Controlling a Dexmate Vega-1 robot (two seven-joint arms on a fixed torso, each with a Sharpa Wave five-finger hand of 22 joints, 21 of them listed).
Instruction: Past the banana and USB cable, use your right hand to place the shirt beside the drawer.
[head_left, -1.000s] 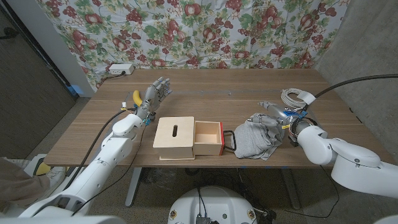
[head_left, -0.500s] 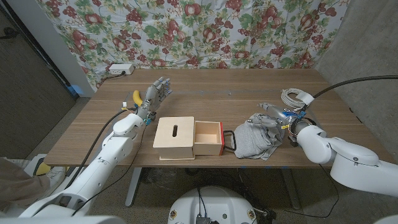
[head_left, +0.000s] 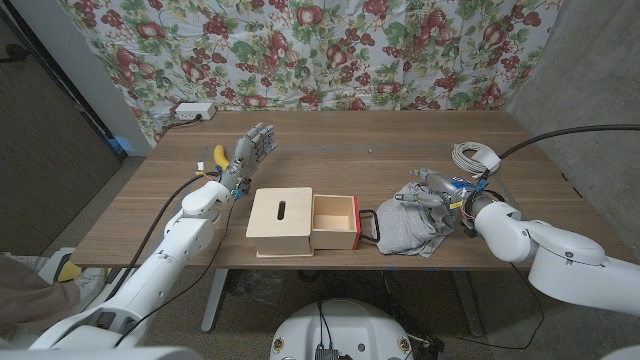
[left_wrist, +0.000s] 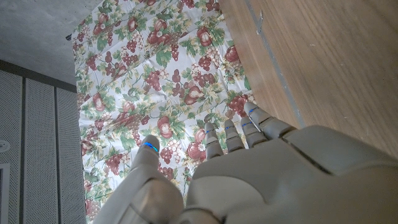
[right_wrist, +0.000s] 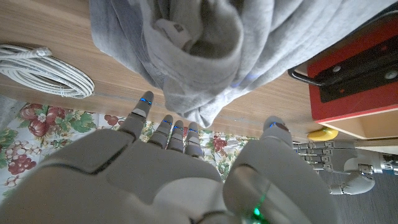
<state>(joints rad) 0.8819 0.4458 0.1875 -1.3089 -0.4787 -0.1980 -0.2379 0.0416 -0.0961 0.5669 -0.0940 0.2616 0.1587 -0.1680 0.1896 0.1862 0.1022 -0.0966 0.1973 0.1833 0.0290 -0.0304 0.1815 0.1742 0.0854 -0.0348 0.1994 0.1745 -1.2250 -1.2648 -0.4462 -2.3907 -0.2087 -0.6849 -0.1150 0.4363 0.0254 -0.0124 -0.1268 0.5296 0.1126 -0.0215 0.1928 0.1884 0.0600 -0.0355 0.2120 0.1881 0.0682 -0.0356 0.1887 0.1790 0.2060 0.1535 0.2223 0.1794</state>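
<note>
The crumpled grey cotton shirt (head_left: 408, 226) lies on the wooden tabletop (head_left: 350, 150), touching the black handle of the pale wooden drawer box with its red-fronted open drawer (head_left: 305, 223). The right robot hand (head_left: 432, 194) hovers just beside the shirt, released, fingers spread. The coiled white USB cable (head_left: 474, 156) lies near it. The left robot hand (head_left: 250, 155) stands raised, fingers apart, holding nothing, beside the yellow banana (head_left: 219, 157).
</note>
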